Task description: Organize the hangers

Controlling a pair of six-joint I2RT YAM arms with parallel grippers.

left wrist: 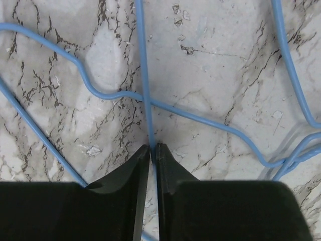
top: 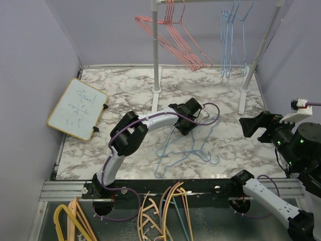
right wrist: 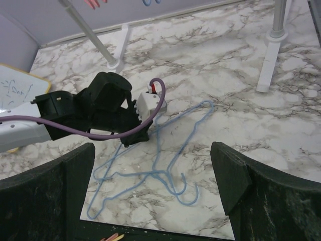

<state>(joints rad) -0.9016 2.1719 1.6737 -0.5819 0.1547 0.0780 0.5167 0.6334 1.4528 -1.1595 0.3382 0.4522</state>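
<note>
Pinching from straight above, the left gripper (left wrist: 153, 146) stands with its black jaws nearly together on one straight run of a thin light blue wire hanger (left wrist: 145, 75), just short of where another strand crosses it. We judge that spot was chosen because the wire lies single there.

The hanger lies flat in a small tangle of blue wire hangers (top: 185, 153) in the middle of the grey-veined white marble tabletop (top: 100, 145). The right gripper (right wrist: 153, 155) hangs spread wide with nothing in it, off to the right, which we take as keeping clear.

At the back, the white tube clothes rack (top: 155, 50) carries pinkish red wire hangers (top: 183, 45) bunched left and hung light blue hangers (top: 228, 45) to the right, so we think this one belongs with the blues. The grey metal tray (top: 215, 221) below the near edge holds thicker yellow and orange hangers (top: 165, 206).
</note>
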